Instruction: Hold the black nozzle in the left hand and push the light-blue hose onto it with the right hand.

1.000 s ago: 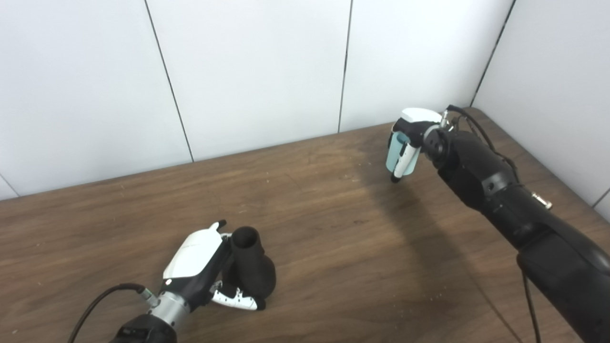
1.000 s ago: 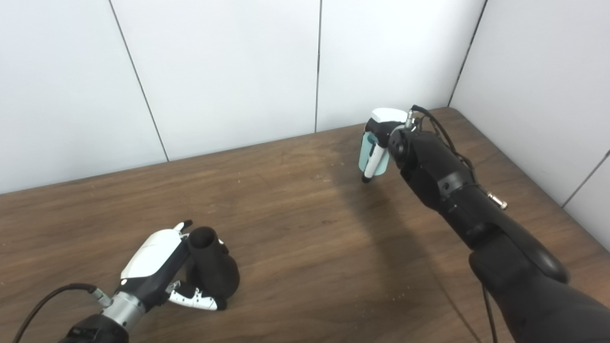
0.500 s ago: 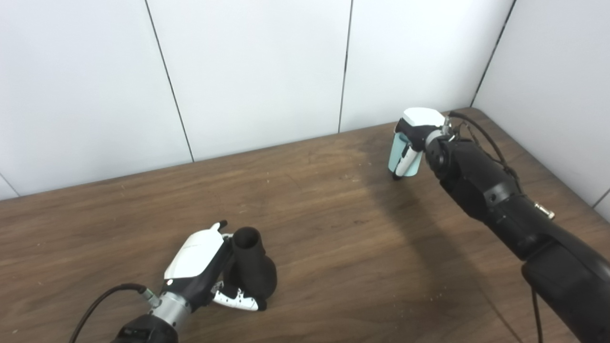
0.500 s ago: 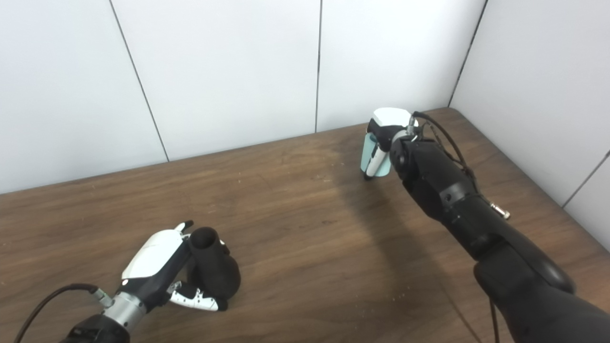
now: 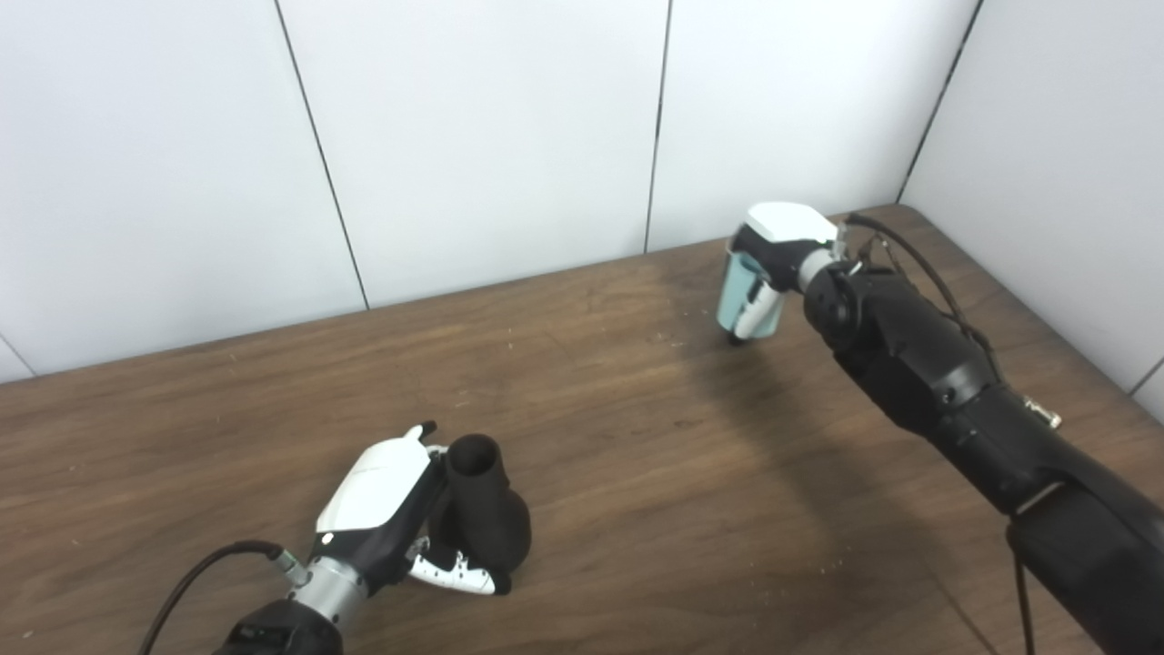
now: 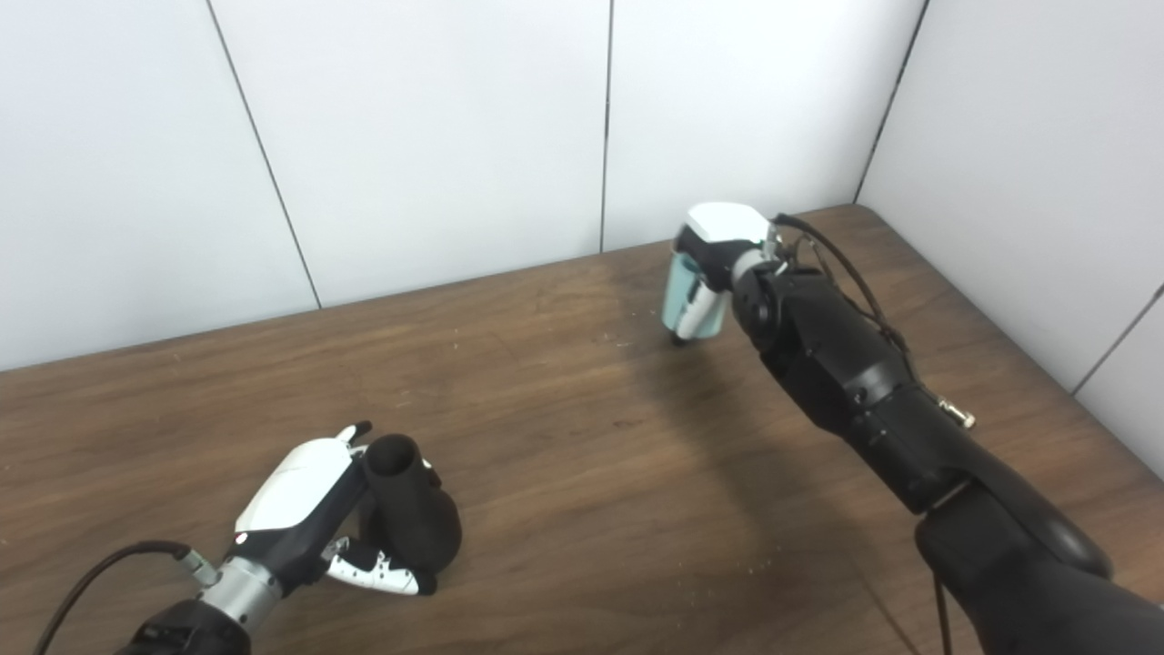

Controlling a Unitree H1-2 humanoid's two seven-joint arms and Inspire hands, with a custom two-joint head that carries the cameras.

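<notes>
Bench [image 5: 637, 473] of dark wood grain carries my work, with white wall panels [image 5: 473, 136] behind it. My right hand [image 5: 773, 259] is raised at the far right, fingers clenched around the light-blue hose [image 5: 733, 289], which hangs upright above the wood. My left hand [image 5: 391, 509] lies low at the near left, grasping the black nozzle [image 5: 482, 514], open mouth tilted upward. Hose and nozzle are well apart.

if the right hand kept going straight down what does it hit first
Most likely the bare table. The right hand, shut on the hose, has the wood just beneath, with nothing else there. The nozzle in the left hand lies far off that line. How high it hangs is unclear.
</notes>
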